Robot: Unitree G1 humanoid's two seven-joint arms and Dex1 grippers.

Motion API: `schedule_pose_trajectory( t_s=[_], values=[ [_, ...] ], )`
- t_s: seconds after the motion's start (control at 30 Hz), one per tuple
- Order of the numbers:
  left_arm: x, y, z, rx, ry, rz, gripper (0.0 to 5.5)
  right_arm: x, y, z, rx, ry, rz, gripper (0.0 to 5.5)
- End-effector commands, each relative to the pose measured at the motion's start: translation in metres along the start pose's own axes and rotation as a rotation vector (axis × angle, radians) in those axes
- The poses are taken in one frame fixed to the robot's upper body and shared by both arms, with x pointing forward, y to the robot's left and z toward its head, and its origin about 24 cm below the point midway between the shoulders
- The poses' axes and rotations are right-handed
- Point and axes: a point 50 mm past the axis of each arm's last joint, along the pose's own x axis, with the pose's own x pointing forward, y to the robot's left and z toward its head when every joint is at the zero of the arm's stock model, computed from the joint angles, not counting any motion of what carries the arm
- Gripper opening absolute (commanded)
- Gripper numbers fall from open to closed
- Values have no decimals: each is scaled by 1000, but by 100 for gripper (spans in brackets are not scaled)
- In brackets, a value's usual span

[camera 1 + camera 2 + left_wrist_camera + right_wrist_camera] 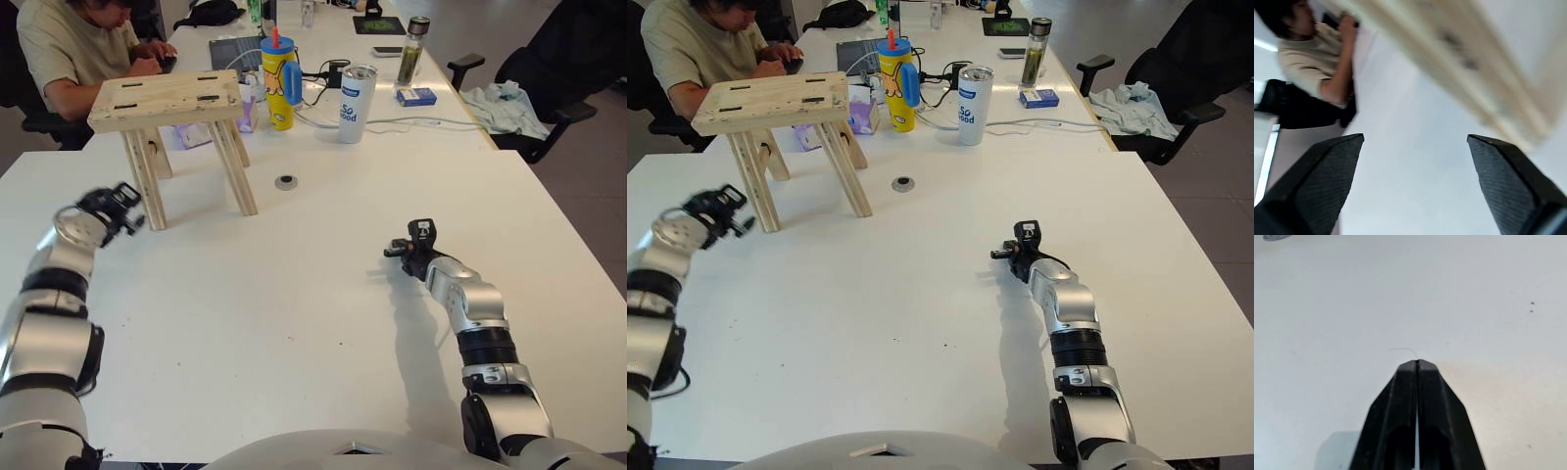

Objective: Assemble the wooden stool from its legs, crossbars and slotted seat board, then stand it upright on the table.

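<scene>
The wooden stool [176, 108] stands upright on the white table [294, 323] at the back left, its slotted seat board on top and its legs splayed. My left gripper [125, 206] hovers just left of the stool's front leg [149, 186], open and empty; in the left wrist view its fingers [1312, 181] are spread wide with the blurred stool [1459, 58] beyond them. My right gripper [404, 250] rests over bare table at centre right, shut with nothing in it; its fingertips [1417, 366] press together.
A small grey disc [286, 182] lies on the table right of the stool. Behind stand a yellow and blue bottle [279, 83], a white tumbler [357, 103], cables, a laptop and a small blue box [416, 96]. A person sits at the back left.
</scene>
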Motion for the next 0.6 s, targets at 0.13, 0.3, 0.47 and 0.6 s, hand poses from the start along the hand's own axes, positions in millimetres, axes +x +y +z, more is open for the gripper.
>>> schedule_pose_trajectory(
  t_s=[0.13,0.3,0.47,0.6],
  values=[
    [-2,-3,-16,-195,21,104,396,1,5,0,-4,-11,11,0],
    [-3,-29,-18,-548,-132,172,396,5,21,15,10,-170,15,0],
    [-1,-48,29,-947,-423,154,396,10,27,32,55,-298,-40,0],
    [-5,-65,68,-1086,-550,84,396,20,38,60,0,-388,-55,0]
  ],
)
